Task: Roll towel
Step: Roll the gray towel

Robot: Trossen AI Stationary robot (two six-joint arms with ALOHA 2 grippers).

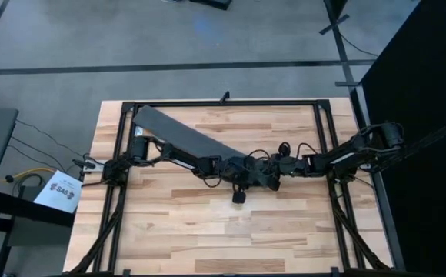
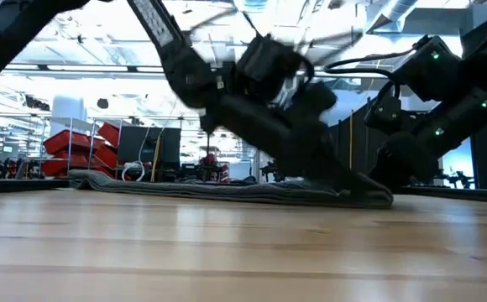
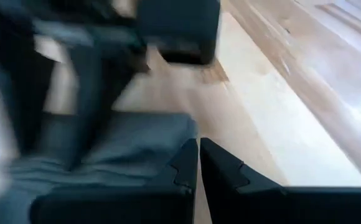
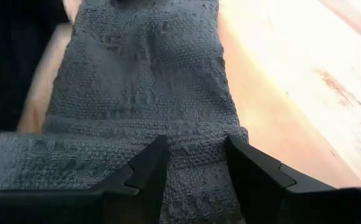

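Observation:
The towel (image 1: 177, 135) is a long dark grey strip. It lies flat on the wooden table, running from the far left corner slantwise to the table's middle, and shows in the low view as a low band (image 2: 227, 191). Both grippers meet at its middle-of-table end (image 2: 369, 198). My right gripper (image 4: 195, 152) comes from the right and is open over a folded band of the cloth. My left gripper (image 3: 198, 152) comes from the left, shut, with its tips at the towel's edge (image 3: 168, 134). My left gripper has its shut fingertips (image 3: 187, 163) at the towel's edge near a corner; I cannot tell whether they touch the cloth. My right gripper has its two fingers apart over the towel's turned-over end band (image 4: 193, 168), several layers thick. The fingers point along the strip, slanting down from the table's right. The towel lies on the table.
A black metal frame (image 1: 223, 103) runs along the table's edges, with rails down the left and right sides (image 1: 338, 208). Bare wood (image 1: 223, 231) fills the near half of the table. A white paper label (image 1: 58, 192) lies beyond the left edge.

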